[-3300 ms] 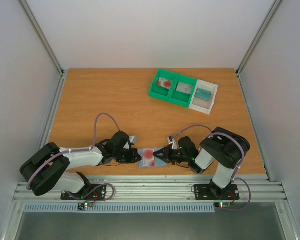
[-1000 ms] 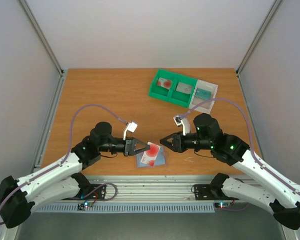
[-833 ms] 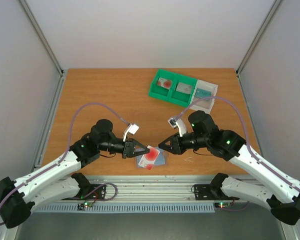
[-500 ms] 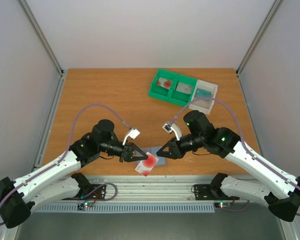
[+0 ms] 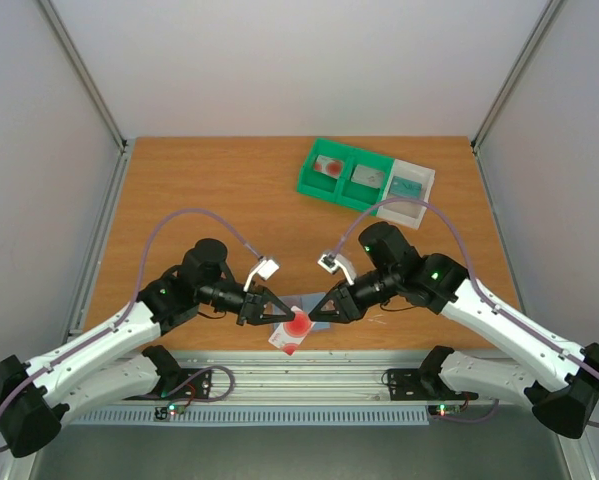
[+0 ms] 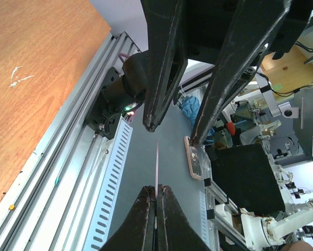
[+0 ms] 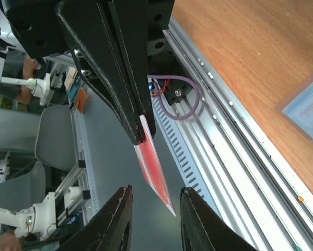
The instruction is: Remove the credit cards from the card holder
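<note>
Looking for writing, I find only some small print on the card holder (image 7: 309, 107) and on the held card, and it is too blurred to read. This light blue holder lies flat on the table (image 5: 209, 190) near the front edge; the right wrist view cuts it off, and in the top view the arms hide most of it.

The left gripper (image 5: 269, 310) is clenched on a whitish credit card (image 5: 292, 328) with a big red blotch and holds it up above the front rail, out of the holder. The right gripper (image 5: 322, 306) has its fingers apart and grasps nothing; the free end of the card reaches just to their tips.

At the back stands a green and white tray (image 5: 309, 176) with three compartments, one card in each: a red-blotched card (image 5: 329, 166), a greyish card (image 5: 367, 176) and a teal card (image 5: 407, 187). I cannot tell what is printed on them.
</note>
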Controlling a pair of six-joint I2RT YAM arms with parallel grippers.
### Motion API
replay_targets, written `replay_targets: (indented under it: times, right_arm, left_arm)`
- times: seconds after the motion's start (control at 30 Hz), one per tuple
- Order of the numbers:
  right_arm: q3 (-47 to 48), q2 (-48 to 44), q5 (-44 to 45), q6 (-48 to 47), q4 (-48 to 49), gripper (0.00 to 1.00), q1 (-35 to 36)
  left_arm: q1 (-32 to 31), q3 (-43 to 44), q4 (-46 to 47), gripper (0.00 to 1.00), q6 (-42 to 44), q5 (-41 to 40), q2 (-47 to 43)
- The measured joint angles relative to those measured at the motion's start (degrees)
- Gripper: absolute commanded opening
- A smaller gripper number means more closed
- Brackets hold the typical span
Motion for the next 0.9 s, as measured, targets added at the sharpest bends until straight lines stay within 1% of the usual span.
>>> replay_targets:
  times: [0.13,0.23,0.3,0.37,0.4,0.43,0.47,0.5,0.53,0.6,0.67,0.73,0.77,0.8,0.83,0.9]
  right_arm:
    - [-0.57,0.35,-1.16,-0.28,0.35,0.26,0.20]
    - [-0.83,0.85,-1.77,-0.59,0.31,0.23,0.72]
    - [-0.90,1.16,-2.01,-0.76,0.33,0.15,1.05]
    - [-0.98,1.25,-2.19,-0.81,0.39,0.05,1.31]
    - [-1.03,1.25,-2.21,-1.14,0.48,0.02,1.40]
    - [-1.09,1.25,-2.25,-1.22,0.66,0.01,1.46]
    - [-1.22,1.25,-2.40,-1.16,0.79,0.01,1.46]
    - [-1.29,1.25,-2.54,-1.29,0.87,0.01,1.49]
    - [-1.36,1.20,-2.58,-1.22,1.07,0.01,1.53]
    - [-1.68,1.05,-2.51,-1.16,1.79,0.01,1.55]
    - [-2.19,0.66,-1.84,-0.61,2.67,0.01,1.62]
    - [-2.64,0.28,-0.33,0.07,3.37,0.01,1.62]
    - [-2.71,0.20,0.66,0.50,3.48,0.01,1.62]
    - [-2.73,0.11,1.64,0.90,3.69,0.01,1.62]
    - [-2.82,-0.13,2.99,1.42,4.07,0.01,1.62]
    - [-2.91,-0.79,5.97,2.51,4.66,0.01,1.62]
  left_arm:
    - [0.00,0.00,0.15,0.00,0.00,0.13,-0.59]
    - [0.00,0.00,0.44,0.00,-0.02,0.26,-0.94]
    - [0.00,0.00,0.59,0.00,-0.04,0.35,-0.98]
    - [0.00,0.00,0.79,0.01,-0.04,0.35,-0.98]
    - [0.00,0.00,0.83,0.01,-0.04,0.35,-0.98]
    - [0.00,0.00,0.81,0.02,-0.04,0.37,-0.98]
    - [0.00,0.00,0.81,0.05,-0.04,0.35,-0.98]
    - [0.02,0.00,0.68,0.10,-0.07,0.31,-0.98]
    - [0.00,0.00,0.59,0.18,0.02,0.24,-0.96]
    - [0.02,0.00,0.57,0.40,0.13,-0.57,-1.09]
    - [0.00,0.09,0.07,0.57,0.24,-2.36,-1.46]
    - [0.00,0.42,-1.49,0.68,0.90,-5.18,-2.45]
    - [0.00,0.79,-2.78,0.78,0.98,-7.26,-3.21]
    - [0.00,1.27,-4.04,0.95,1.81,-8.90,-3.78]
    - [0.00,1.88,-5.31,0.99,2.32,-11.02,-4.35]
    - [0.00,3.15,-7.78,0.99,3.26,-14.95,-5.25]
